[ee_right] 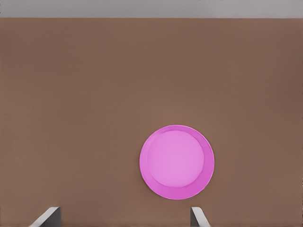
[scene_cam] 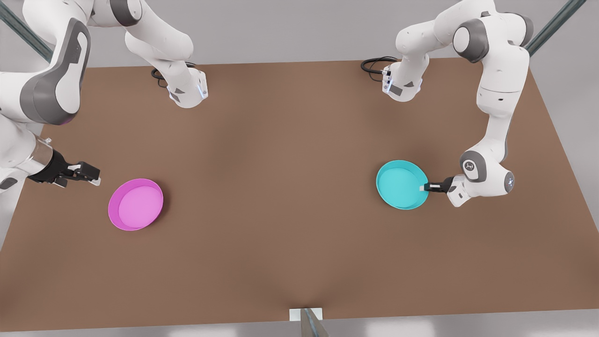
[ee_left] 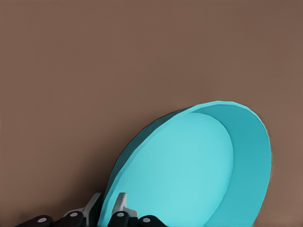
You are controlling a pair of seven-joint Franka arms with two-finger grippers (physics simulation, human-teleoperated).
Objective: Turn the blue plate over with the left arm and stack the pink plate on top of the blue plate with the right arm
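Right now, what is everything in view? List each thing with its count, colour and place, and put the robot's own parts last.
blue plate: one, turquoise, on the front view's right, open side up, its rim gripped and one side raised off the table in the left wrist view.
pink plate: one, magenta with a lighter inside, flat on the table on the front view's left, open side up.
table: one, brown, under both plates.
cables: two black loops, at the far table edge by the arm bases.
left gripper: one, black with white tips, shut on the blue plate's rim.
right gripper: one, black with white tips, open, beside the pink plate and apart from it, waiting.
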